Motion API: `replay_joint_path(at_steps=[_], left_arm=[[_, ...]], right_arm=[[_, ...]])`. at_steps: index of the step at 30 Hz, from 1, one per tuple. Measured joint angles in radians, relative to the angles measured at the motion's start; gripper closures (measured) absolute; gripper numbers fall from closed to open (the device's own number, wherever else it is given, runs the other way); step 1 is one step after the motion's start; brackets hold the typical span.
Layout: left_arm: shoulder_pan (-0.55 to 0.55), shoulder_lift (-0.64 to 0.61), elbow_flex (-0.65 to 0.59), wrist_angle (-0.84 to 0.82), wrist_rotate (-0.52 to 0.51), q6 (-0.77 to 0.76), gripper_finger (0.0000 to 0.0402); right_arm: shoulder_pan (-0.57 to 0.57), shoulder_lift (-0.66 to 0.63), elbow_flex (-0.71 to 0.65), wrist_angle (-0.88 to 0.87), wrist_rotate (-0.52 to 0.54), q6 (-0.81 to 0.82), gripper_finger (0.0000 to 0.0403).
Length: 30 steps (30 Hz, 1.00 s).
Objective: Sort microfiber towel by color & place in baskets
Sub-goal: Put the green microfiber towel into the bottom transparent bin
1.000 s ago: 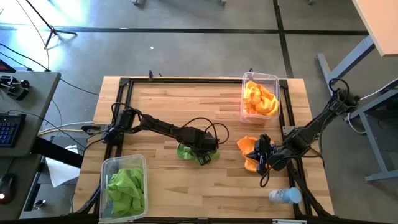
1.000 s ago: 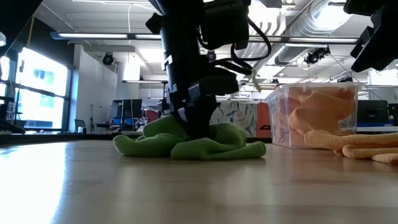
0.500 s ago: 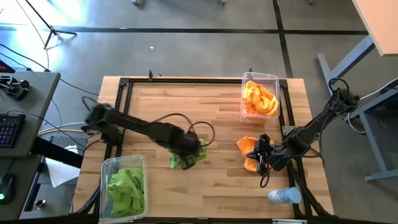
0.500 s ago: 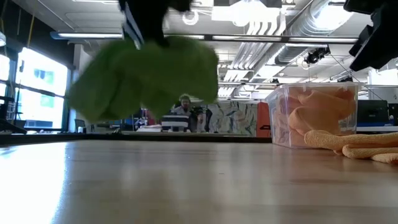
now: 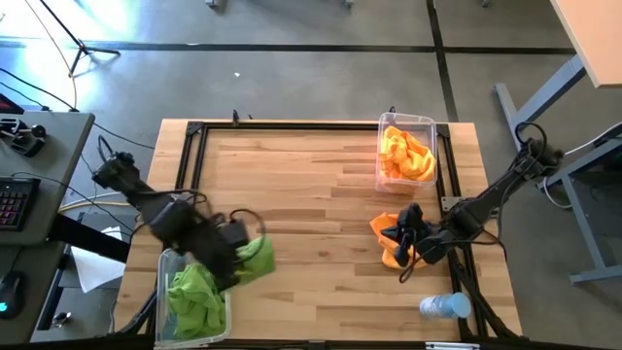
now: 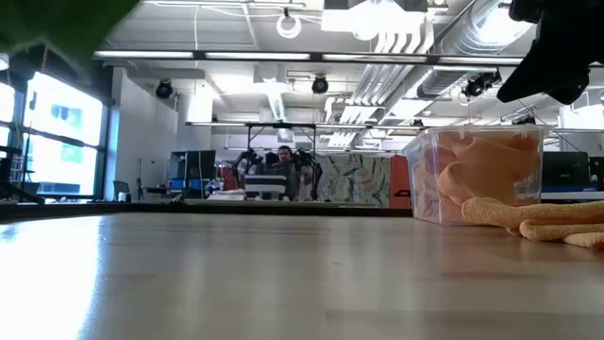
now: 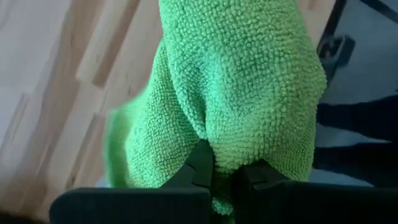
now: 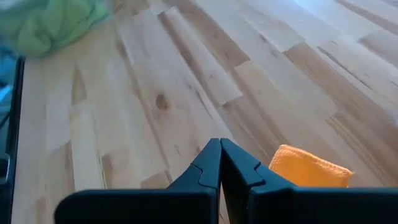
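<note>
Left gripper (image 7: pixel 222 171): we are seeing it clamping a green towel (image 5: pixel 255 258) between its closed fingers; in the left wrist view the cloth is bunching up right at the fingertips and hanging past them.

Left arm: we are seeing it reaching over the near left part of the table (image 5: pixel 292 204), with the green towel hanging at the right-hand edge of the left basket (image 5: pixel 165 262).

Left basket: we are seeing it sitting at the near left corner of the table, holding more green towels (image 5: pixel 194 292).

Right gripper (image 8: pixel 220 163): we are seeing its fingers pressed together with nothing between them; it is hovering just over the loose orange towel (image 5: pixel 384 233) on the right side of the table.

Loose orange towel: we are seeing it lying crumpled on the wood, between the right basket (image 5: pixel 432 126) and the bottle (image 5: pixel 445 306); in the right wrist view an orange edge is showing just beside the closed fingers.

Right basket: we are seeing it standing at the far right corner of the table, holding orange towels (image 5: pixel 406 154).

Bottle: we are seeing it lying on its side near the table's near right corner, well apart from both baskets.

Low view: we are seeing a blurred green patch in the top left corner, the dark right gripper in the top right corner, and the right basket with the loose orange towel in front of it.
</note>
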Motion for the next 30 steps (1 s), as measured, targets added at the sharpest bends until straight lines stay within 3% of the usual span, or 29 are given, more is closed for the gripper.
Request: replay_joint_path(at_steps=[11, 15, 30], left_arm=[[-0.342, -0.016, -0.002, -0.179, 0.017, -0.221, 0.0401], [-0.417, 0.000, -0.073, -0.169, -0.002, -0.248, 0.0401], [-0.497, 0.007, -0.513, 0.274, 0.039, -0.223, 0.0401]], right_arm=[[-0.129, 0.001, 0.000, 0.120, 0.001, 0.110, 0.0403], [-0.170, 0.002, 0.000, 0.183, 0.000, 0.109, 0.0403], [-0.206, 0.002, 0.000, 0.259, 0.000, 0.110, 0.0403]])
